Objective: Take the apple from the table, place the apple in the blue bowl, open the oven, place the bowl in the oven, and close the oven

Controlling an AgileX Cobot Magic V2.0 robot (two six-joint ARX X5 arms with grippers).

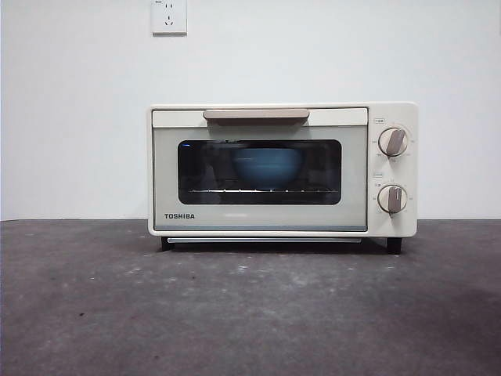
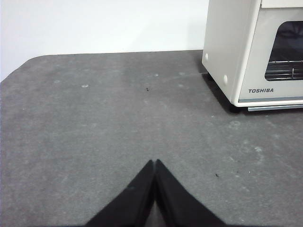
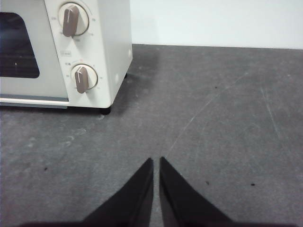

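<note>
The cream-white oven stands at the back of the dark grey table with its glass door closed. Through the glass the blue bowl rests on the wire rack. The apple is hidden. My left gripper hovers over bare table off the oven's left side, jaws shut and holding nothing. My right gripper hangs over bare table off the oven's knob side, jaws shut and holding nothing. Neither arm shows in the front view.
A white wall with a socket rises behind the oven. Two round knobs sit on the oven's right panel. The table's rounded far corner shows in the left wrist view.
</note>
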